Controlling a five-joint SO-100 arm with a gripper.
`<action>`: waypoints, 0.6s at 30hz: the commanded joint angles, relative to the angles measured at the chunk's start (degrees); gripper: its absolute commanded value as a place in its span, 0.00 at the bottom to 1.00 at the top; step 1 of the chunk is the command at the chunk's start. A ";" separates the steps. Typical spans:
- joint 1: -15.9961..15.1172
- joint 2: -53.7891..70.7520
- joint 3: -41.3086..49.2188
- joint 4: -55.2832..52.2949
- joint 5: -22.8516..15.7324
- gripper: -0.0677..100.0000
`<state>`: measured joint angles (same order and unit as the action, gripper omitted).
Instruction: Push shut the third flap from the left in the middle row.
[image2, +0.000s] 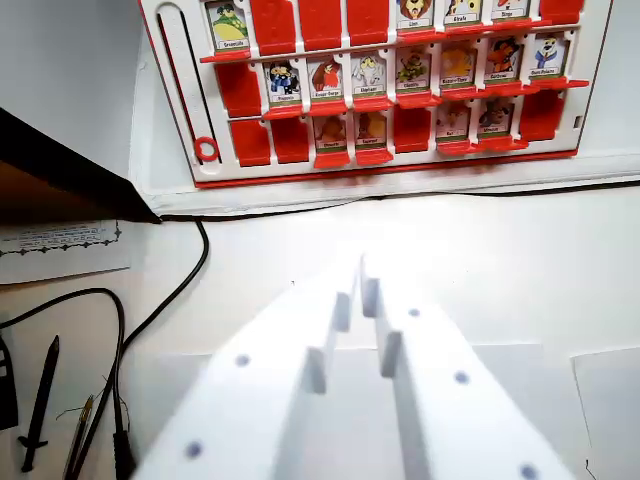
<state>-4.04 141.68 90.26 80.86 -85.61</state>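
Note:
A red and white flap board lies at the top of the wrist view, with three rows of picture flaps. In the middle row the leftmost flap is down and shows plain red. To its right stand raised picture flaps: one, then one, then an elephant flap, and several more. My white gripper fills the lower middle. Its fingers lie close together with nothing between them, and the tips sit well short of the board's near edge.
A black cable curves over the white table at the left. A printed paper and a dark slab lie at the far left. Pens and a black tool rest at the bottom left.

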 joint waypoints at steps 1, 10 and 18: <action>0.53 1.23 -0.09 -2.29 0.35 0.00; 1.67 0.18 4.04 -10.20 -1.05 0.00; 3.60 -1.14 15.47 -26.54 -3.87 0.00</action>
<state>-1.14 140.98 103.62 61.96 -88.59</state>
